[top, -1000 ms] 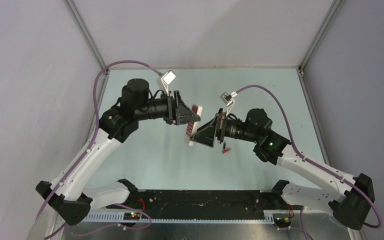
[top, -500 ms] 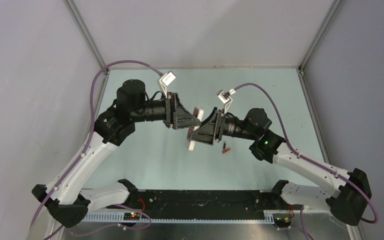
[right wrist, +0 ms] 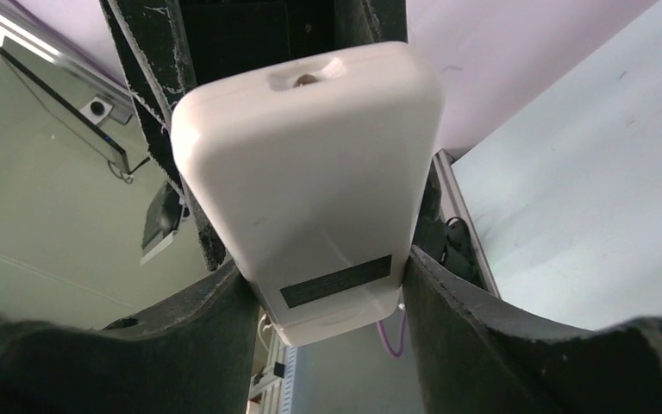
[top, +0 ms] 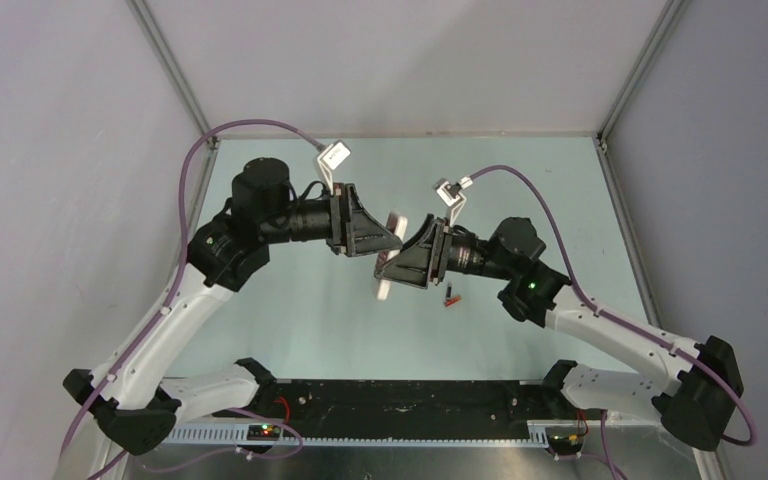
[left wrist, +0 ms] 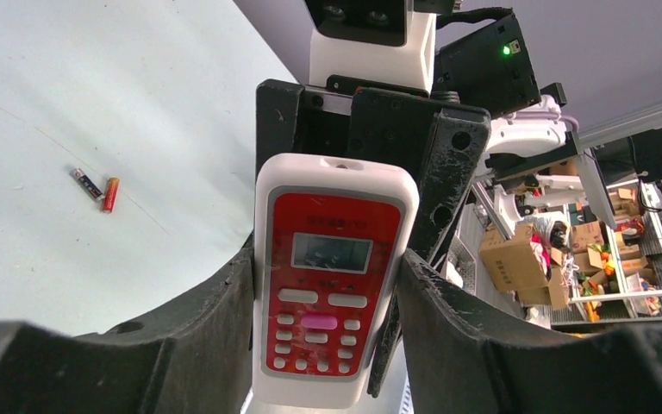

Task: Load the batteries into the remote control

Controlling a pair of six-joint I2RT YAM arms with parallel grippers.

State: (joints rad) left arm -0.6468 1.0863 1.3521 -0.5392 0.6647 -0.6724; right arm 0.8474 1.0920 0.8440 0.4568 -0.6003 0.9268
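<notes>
The remote control (top: 384,288) is held in the air between both grippers, over the middle of the table. My left gripper (top: 396,240) faces its red front (left wrist: 327,276), and both left fingers press on its long edges. My right gripper (top: 388,268) faces its plain white back (right wrist: 310,190), with both right fingers against its sides. The two batteries lie side by side on the table just right of the grippers: the dark battery (left wrist: 87,183) and the orange-red battery (left wrist: 110,194). They also show in the top view (top: 450,297).
The pale green table (top: 290,320) has grey walls on three sides. A black rail (top: 400,400) with the arm bases runs along the near edge. No cover piece is in view.
My right gripper has closed on the remote. The remote has turned, so its red face now hardly shows from above. The batteries have not moved.
</notes>
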